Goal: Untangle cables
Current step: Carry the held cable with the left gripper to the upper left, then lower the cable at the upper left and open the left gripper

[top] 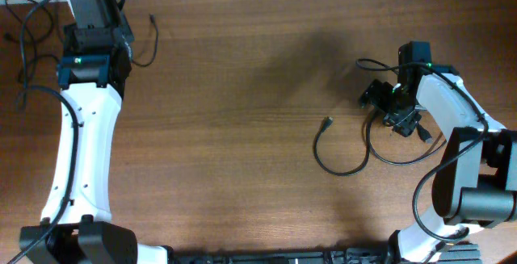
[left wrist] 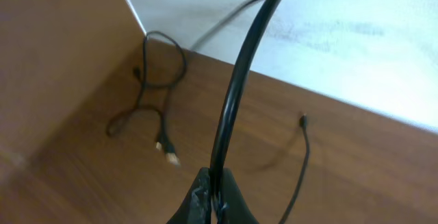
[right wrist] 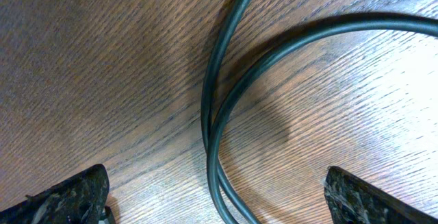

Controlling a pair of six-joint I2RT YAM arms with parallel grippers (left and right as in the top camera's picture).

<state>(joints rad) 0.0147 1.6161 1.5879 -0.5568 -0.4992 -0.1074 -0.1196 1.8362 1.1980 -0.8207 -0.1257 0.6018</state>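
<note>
Table (top: 226, 135) middle: bare wood, wide passage between arms. Right: looped cable (top: 343, 165) beside right gripper (top: 389, 106); two strands (right wrist: 217, 114) cross the gap between its spread fingers (right wrist: 68, 196). Far left corner: loose cables (top: 24, 30) crowd the left arm (top: 85, 135); a pinched cable (left wrist: 236, 87) arches up before left gripper (left wrist: 213, 198).

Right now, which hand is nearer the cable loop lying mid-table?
Right. The right hand sits open just right of the cable loop; the left hand is far at the top-left corner, gripping another cable.
</note>
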